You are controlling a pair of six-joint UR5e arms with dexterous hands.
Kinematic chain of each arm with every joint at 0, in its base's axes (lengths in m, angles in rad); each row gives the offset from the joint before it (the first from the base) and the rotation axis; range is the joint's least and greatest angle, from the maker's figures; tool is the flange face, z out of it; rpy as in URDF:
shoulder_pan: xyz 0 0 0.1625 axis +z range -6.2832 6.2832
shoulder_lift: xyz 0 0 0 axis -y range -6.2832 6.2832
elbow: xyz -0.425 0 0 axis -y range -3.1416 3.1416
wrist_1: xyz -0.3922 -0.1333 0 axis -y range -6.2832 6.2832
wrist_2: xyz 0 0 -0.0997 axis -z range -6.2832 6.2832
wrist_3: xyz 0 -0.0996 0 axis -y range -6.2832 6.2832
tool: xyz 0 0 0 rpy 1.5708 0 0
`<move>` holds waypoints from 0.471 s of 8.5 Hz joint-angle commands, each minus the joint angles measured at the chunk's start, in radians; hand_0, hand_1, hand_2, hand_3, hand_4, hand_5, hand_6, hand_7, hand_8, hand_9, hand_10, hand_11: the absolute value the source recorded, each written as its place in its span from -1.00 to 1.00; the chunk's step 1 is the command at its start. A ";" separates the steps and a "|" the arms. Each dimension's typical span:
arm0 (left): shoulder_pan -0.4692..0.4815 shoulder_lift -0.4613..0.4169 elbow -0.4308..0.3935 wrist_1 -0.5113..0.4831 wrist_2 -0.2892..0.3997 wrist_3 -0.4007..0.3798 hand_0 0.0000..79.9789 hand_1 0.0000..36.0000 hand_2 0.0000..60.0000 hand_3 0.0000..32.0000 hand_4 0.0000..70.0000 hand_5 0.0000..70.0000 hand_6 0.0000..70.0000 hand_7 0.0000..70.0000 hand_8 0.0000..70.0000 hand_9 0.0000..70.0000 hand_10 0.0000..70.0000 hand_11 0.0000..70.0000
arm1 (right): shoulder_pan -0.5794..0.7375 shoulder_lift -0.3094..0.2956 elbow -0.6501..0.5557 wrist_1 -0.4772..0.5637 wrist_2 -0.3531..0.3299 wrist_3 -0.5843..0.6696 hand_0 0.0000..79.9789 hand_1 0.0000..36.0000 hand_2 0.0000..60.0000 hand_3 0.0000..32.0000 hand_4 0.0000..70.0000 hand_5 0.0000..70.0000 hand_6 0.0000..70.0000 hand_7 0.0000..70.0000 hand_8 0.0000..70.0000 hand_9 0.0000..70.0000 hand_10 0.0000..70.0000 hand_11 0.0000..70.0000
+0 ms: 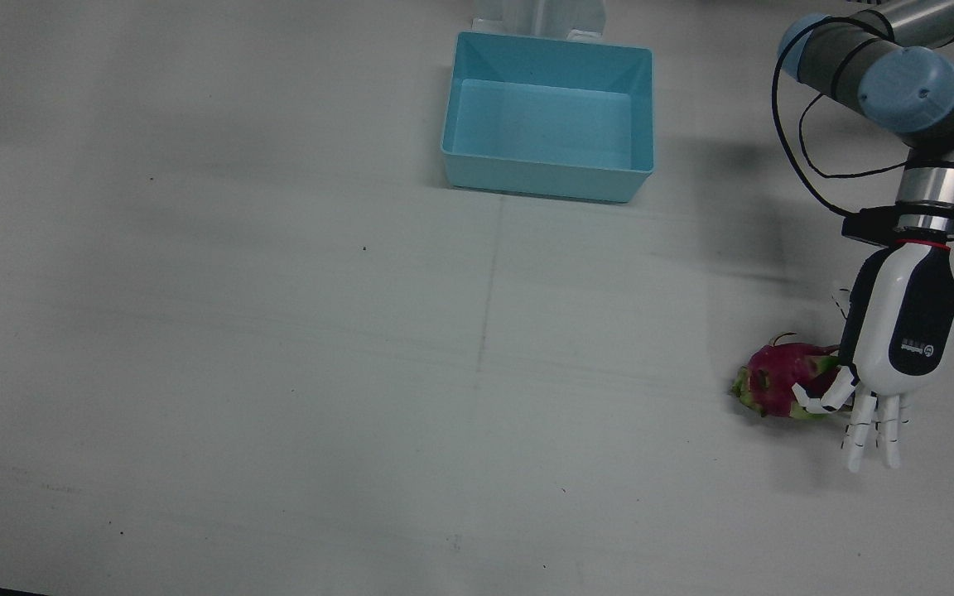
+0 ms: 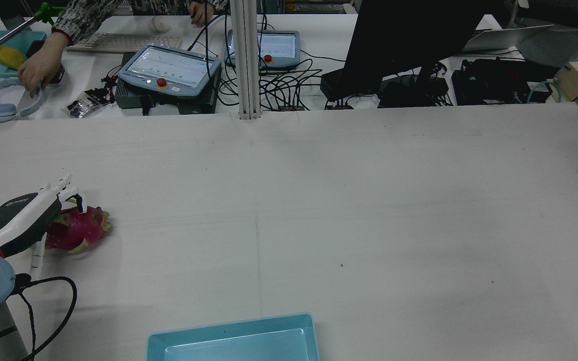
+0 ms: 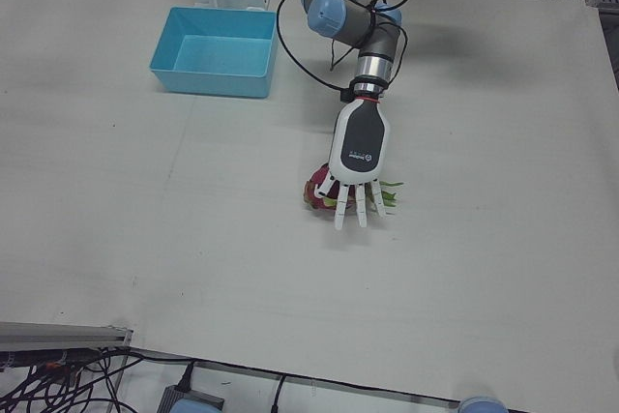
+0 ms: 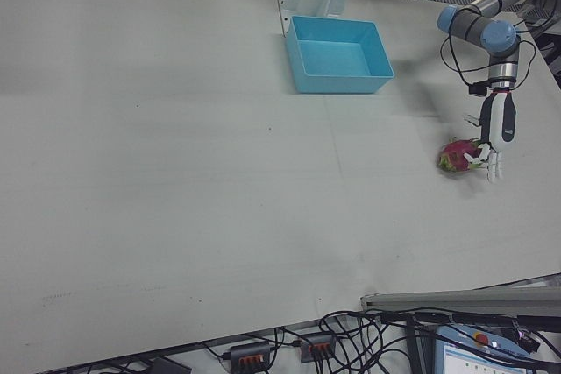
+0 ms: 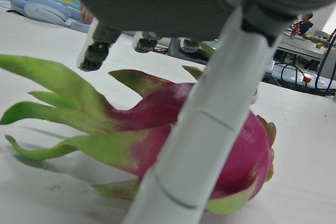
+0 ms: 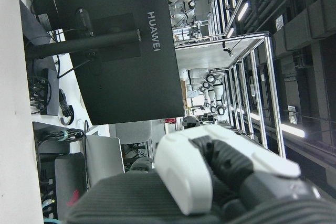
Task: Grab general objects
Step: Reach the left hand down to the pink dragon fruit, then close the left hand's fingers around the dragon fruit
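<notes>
A pink dragon fruit [image 1: 775,382] with green scales lies on the white table near the robot's left side; it also shows in the rear view [image 2: 76,230], the left-front view [image 3: 314,189] and the right-front view [image 4: 456,155]. My left hand [image 1: 899,331] is down at the table beside it with its fingers stretched out and apart, and its thumb is bent against the fruit. The left hand view shows the fruit [image 5: 157,124] close up behind one white finger [image 5: 205,124]. Only part of my right hand [image 6: 220,171] shows, in its own view, raised off the table.
A light blue bin [image 1: 547,178] stands empty at the table's middle near the robot's pedestals, also in the left-front view [image 3: 208,79]. Across the table are monitors, control pendants, cables and a person's hands [image 2: 38,70].
</notes>
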 commanded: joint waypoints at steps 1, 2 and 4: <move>0.004 -0.103 0.070 0.069 -0.004 -0.004 1.00 0.66 -1.00 1.00 -1.00 0.71 -1.00 -0.93 -0.83 -1.00 -1.00 -1.00 | 0.000 0.000 0.000 0.000 0.000 0.000 -1.00 -1.00 -1.00 -1.00 -1.00 -1.00 -1.00 -1.00 -1.00 -1.00 -1.00 -1.00; 0.004 -0.122 0.082 0.073 -0.004 -0.004 1.00 0.71 -1.00 1.00 -1.00 0.75 -1.00 -0.92 -0.82 -1.00 -1.00 -1.00 | 0.000 0.001 0.000 0.000 0.000 0.000 -1.00 -1.00 -1.00 -1.00 -1.00 -1.00 -1.00 -1.00 -1.00 -1.00 -1.00 -1.00; 0.004 -0.121 0.095 0.075 -0.004 -0.004 1.00 0.70 -1.00 1.00 -1.00 0.75 -1.00 -0.92 -0.82 -1.00 -1.00 -1.00 | 0.000 0.000 0.000 0.000 -0.002 0.000 -1.00 -1.00 -1.00 -1.00 -1.00 -1.00 -1.00 -1.00 -1.00 -1.00 -1.00 -1.00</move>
